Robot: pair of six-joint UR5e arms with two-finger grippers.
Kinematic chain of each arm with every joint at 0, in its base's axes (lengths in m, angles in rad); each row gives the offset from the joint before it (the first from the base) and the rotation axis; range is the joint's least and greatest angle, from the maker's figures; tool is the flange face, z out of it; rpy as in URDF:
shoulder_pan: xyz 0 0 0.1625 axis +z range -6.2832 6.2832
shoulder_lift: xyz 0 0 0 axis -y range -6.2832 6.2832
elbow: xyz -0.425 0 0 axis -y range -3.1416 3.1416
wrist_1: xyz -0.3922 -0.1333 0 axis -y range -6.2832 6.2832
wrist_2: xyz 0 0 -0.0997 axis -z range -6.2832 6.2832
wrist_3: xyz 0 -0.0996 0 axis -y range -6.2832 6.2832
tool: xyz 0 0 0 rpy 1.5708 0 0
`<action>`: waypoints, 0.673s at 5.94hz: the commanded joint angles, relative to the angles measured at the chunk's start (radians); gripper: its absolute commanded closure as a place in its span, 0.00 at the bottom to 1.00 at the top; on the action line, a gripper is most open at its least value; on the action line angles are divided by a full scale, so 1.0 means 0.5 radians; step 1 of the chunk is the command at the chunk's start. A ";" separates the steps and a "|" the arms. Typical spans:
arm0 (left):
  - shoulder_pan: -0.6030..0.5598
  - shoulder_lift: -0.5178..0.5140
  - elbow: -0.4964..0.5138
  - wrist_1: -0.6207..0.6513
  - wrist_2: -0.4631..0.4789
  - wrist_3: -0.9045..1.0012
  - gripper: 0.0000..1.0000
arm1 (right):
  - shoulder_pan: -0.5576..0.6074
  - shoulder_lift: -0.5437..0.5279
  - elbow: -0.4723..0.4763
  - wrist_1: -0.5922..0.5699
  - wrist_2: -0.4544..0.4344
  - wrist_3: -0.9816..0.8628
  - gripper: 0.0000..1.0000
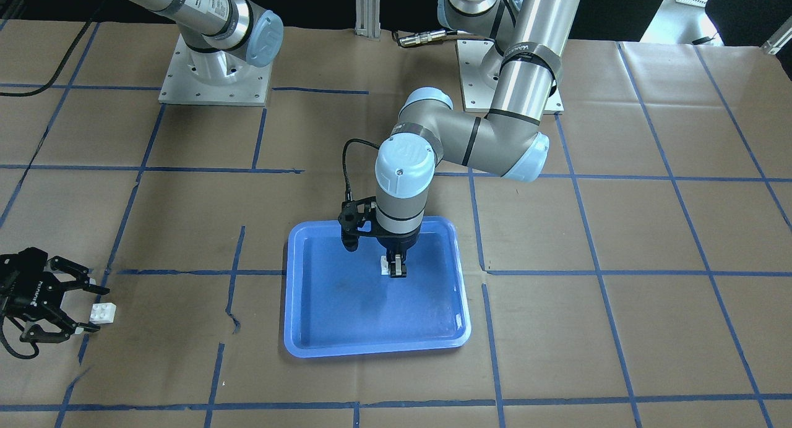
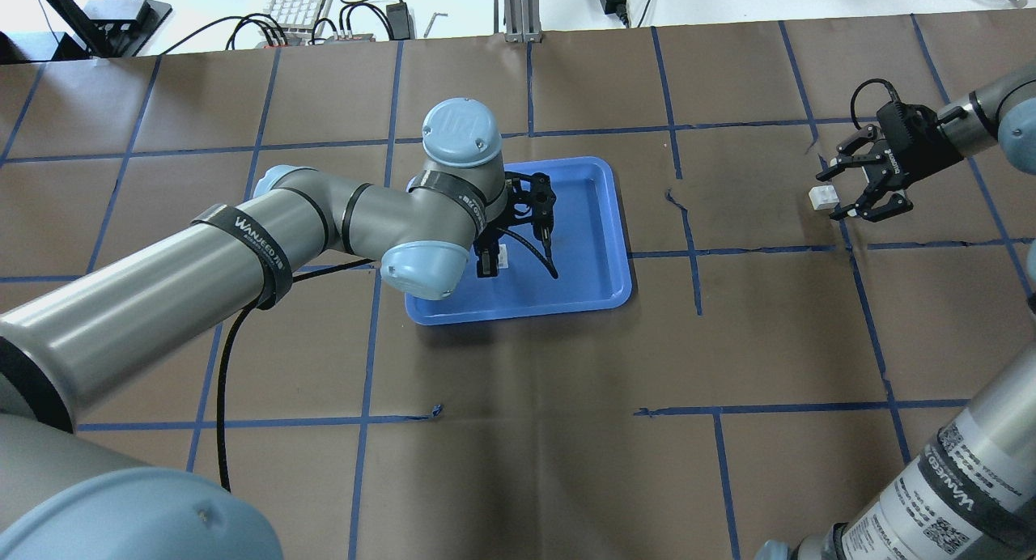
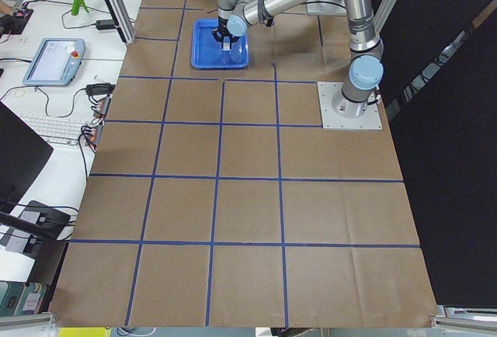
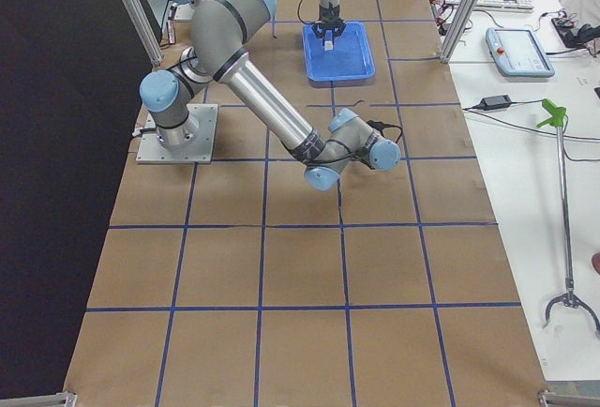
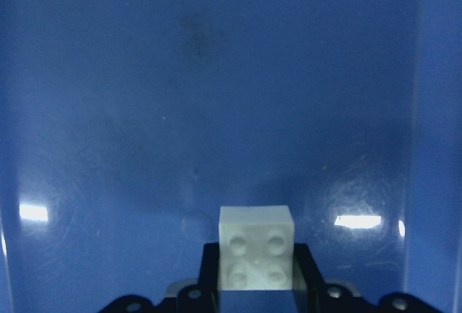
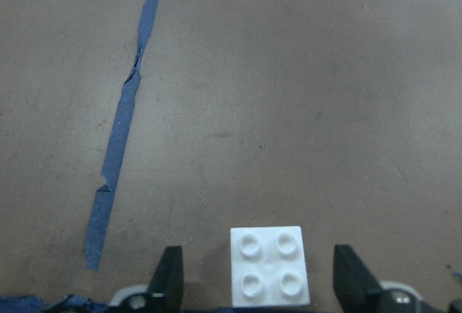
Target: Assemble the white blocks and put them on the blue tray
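Jaws on the robot's left arm [image 2: 243,252] point straight down over the big, shallow blue plastic tray [image 1: 322,329] with the raised rim. These left jaws are almost closed. They squeeze one small white square plastic block [image 5: 256,247] with round studs from two sides. Its four studs face up toward the wrist camera. The block is low over the tray floor, in the half of the tray nearer the robot. It is hard to tell if the block touches the floor. Bright spots of light shine on the blue plastic on both sides of it.

The tray lies near the middle of the brown paper desk [image 1: 619,329], which is crossed by blue tape lines [image 1: 594,272].

The other small white square plastic block [image 6: 269,266] sits on the desk, well apart from the tray, out on the robot's right side. Its four studs face up too. The right arm [image 2: 995,107] reaches low over the desk. The right jaws are spread wide, with one of the fingers [image 6: 170,277] on each side of this block. They do not touch it, and brown paper shows in the gaps. A torn blue tape line runs near it. The two blocks are not joined.
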 commanded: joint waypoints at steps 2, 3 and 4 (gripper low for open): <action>-0.012 -0.041 0.000 0.080 0.004 -0.009 0.87 | 0.000 -0.012 -0.005 -0.041 -0.003 -0.001 0.70; -0.009 -0.044 0.000 0.086 0.004 -0.012 0.83 | 0.000 -0.033 -0.008 -0.041 0.000 0.002 0.71; -0.012 -0.050 0.000 0.087 0.001 -0.012 0.73 | 0.018 -0.136 -0.030 -0.029 0.003 0.017 0.72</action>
